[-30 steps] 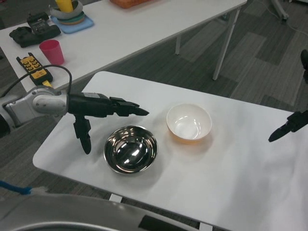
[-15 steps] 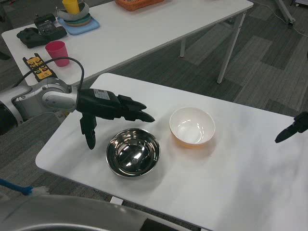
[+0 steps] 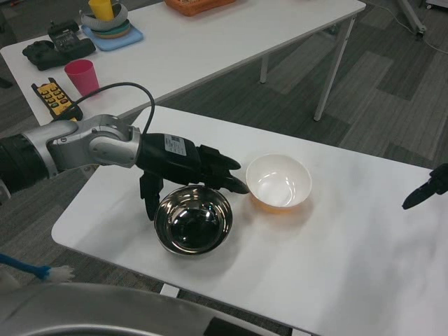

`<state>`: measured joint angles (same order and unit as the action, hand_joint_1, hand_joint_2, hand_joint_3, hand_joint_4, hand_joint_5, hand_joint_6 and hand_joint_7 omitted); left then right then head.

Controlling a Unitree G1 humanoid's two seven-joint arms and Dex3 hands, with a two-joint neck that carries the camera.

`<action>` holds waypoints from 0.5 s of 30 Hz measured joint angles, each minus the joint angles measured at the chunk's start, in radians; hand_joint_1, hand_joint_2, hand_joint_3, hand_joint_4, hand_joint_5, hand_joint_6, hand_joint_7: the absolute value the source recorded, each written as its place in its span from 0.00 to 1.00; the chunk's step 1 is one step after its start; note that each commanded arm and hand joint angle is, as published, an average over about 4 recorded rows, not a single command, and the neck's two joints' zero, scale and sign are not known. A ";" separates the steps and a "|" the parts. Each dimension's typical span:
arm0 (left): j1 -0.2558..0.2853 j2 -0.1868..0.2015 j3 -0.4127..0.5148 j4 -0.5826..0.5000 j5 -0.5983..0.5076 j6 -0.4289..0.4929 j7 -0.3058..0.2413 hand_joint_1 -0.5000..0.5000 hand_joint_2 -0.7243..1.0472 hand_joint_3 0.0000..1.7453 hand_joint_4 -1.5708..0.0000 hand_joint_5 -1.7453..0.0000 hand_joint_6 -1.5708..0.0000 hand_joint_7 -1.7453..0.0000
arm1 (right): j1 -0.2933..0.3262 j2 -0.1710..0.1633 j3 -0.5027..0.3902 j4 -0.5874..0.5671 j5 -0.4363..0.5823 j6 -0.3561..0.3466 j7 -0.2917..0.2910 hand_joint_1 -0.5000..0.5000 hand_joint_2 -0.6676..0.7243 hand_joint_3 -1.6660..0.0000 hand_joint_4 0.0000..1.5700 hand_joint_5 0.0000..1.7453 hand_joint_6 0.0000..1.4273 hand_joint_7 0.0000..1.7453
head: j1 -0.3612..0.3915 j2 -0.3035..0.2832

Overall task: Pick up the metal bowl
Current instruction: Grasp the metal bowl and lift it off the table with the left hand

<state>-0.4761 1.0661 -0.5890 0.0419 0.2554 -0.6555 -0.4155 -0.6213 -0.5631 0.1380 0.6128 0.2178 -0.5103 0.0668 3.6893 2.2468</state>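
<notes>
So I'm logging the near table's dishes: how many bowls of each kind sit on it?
Metal bowl: 1
White bowl with orange outside: 1
Total: 2

right robot hand (image 3: 425, 190) cut off at right edge, orange tray (image 3: 198, 5) cropped at top edge

Grey patterned carpet floor (image 3: 392, 91) fills the upper right of the frame. A long white rectangular table (image 3: 210, 42) on white metal legs (image 3: 334, 66) spans the top.
</notes>
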 measured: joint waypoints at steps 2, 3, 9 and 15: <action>-0.009 -0.006 -0.019 -0.002 0.001 0.000 0.003 0.02 0.55 0.00 0.98 1.00 1.00 0.84 | 0.000 -0.004 0.007 0.001 0.008 0.000 0.000 0.08 0.91 1.00 0.00 0.00 0.00 0.00 | -0.005 -0.003; -0.012 -0.010 -0.026 -0.002 0.001 0.000 0.003 0.01 0.55 0.00 0.98 1.00 1.00 0.84 | 0.000 -0.006 0.010 0.002 0.011 0.000 0.000 0.08 0.91 1.00 0.00 0.00 0.00 0.00 | -0.009 -0.004; -0.019 -0.038 -0.076 -0.002 0.004 0.000 0.006 0.02 0.58 0.00 0.98 1.00 1.00 0.84 | -0.001 -0.019 0.031 0.015 0.023 0.000 0.000 0.08 0.91 1.00 0.00 0.00 0.00 0.00 | -0.015 -0.012; -0.013 -0.046 -0.082 -0.001 0.009 0.000 0.006 0.02 0.50 0.00 0.98 1.00 1.00 0.84 | -0.002 -0.034 0.053 0.016 0.042 -0.001 0.000 0.08 0.91 1.00 0.00 0.00 0.00 0.00 | 0.019 -0.006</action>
<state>-0.4893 1.0201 -0.6714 0.0414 0.2648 -0.6552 -0.4096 -0.6237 -0.5970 0.1913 0.6286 0.2602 -0.5110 0.0664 3.7088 2.2406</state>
